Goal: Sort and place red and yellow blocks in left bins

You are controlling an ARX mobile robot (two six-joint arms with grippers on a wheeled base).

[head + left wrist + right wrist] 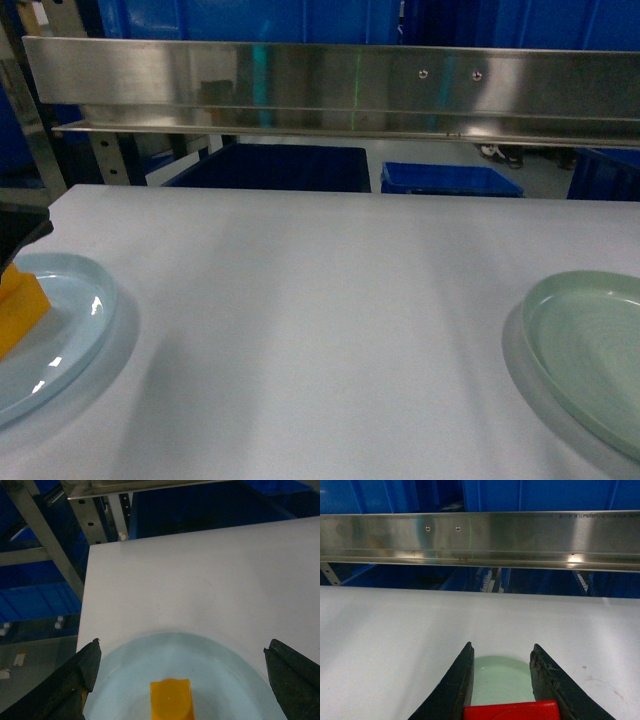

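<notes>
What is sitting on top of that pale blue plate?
A yellow block lies on the pale blue plate, between the left gripper's open fingers. The plate beneath the block is visible around it.

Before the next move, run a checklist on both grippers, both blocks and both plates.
1. Yellow block on the pale blue plate: ok, it sits on the plate.
2. Left gripper open and clear of the yellow block: ok, fingers spread wide on either side.
3. Right gripper holding the red block: ok, the block sits between the fingers at the frame's bottom edge.
4. Pale green plate free of objects: ok in the head view.
5. Red block's height above the green plate: cannot tell.
</notes>
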